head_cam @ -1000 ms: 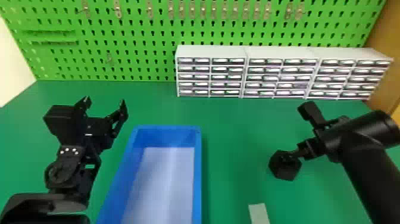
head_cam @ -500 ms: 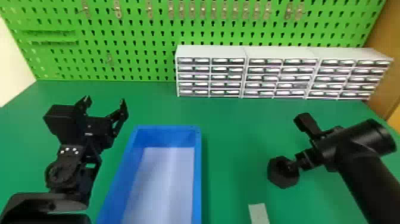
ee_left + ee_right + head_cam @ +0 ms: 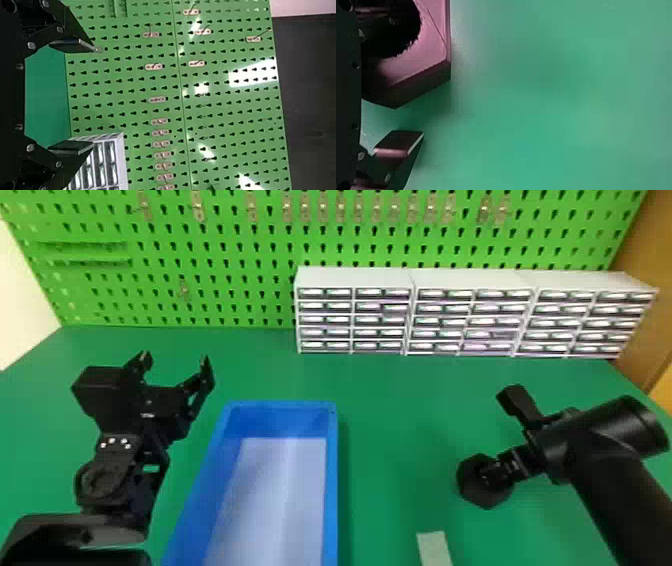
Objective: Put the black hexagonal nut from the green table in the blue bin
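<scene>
One fingertip of right gripper (image 3: 498, 434) indistinct against nut (image 3: 486, 496) | fingers wide | blue bin (image 3: 331, 470) cropped

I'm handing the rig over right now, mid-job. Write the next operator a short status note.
Left gripper: open, holding nothing, beside the blue bin on its left.
Right gripper: open, at the black hexagonal nut; one finger is at the nut's hole, the other well apart from the nut. Can't tell how far in the first finger sits.
Nut: over the green table, right of the bin; can't tell if it lies flat.
Done: right gripper is at the nut.
Left: get a firm grip, carry the nut to the bin, release it inside.
</scene>
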